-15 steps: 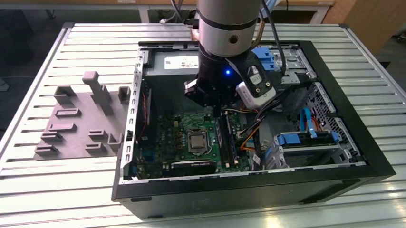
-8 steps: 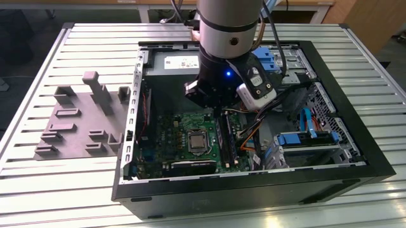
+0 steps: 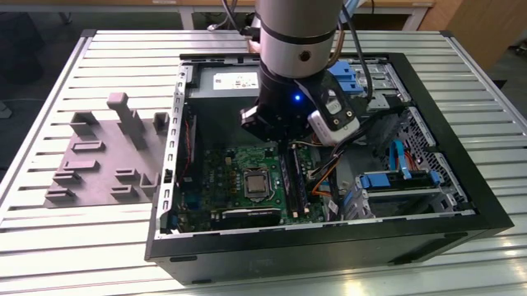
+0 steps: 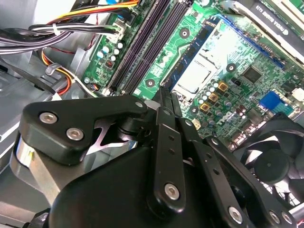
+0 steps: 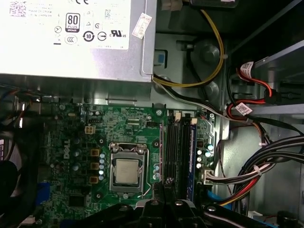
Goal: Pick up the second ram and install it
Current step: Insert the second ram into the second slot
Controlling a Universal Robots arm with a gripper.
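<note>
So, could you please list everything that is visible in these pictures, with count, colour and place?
table: one, silver, slatted.
tray: one, grey, on the table, at the exterior view's left of the case.
computer case: one, black, open, on the table.
power supply: one, silver-grey, inside the case.
motherboard: one, green, on the case floor.
processor: one, silver, in its socket on the motherboard.
memory slots: a row, black, beside the processor.
ram sticks: two, blue and dark, one standing in the slot nearest the cables, one at the gripper's fingertips.
cables: several, black, yellow, red, orange, beside the motherboard.
arm: one, silver and black, over the case.
gripper: one, black, just above the memory slots.
</note>
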